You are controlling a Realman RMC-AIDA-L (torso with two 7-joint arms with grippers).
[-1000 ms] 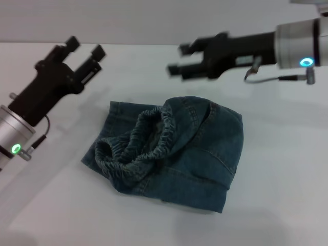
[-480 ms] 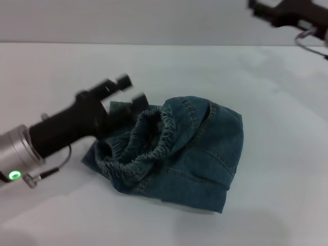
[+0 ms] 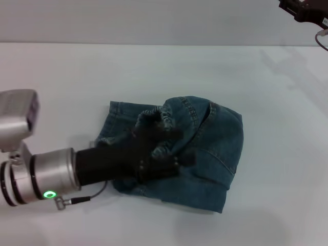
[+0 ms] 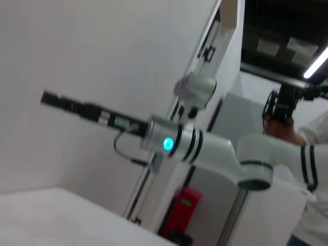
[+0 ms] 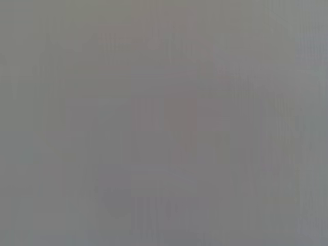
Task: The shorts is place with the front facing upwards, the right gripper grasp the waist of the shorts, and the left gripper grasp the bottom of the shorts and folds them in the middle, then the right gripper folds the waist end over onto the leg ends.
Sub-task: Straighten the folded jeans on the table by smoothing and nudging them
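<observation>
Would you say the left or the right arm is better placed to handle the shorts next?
Left, probably. The left gripper is over the folded shorts at the ruffled waistband, while the right gripper is raised far off at the table's far right corner.

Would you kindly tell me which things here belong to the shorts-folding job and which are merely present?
Job:
- denim shorts, bunched on the table
- left gripper, over the shorts
- right gripper, raised at the far right edge

Merely present:
- white table
- red box

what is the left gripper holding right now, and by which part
Nothing. The left gripper lies over the gathered waistband of the folded shorts; no closed pinch shows. The right gripper is up and away, holding nothing.
</observation>
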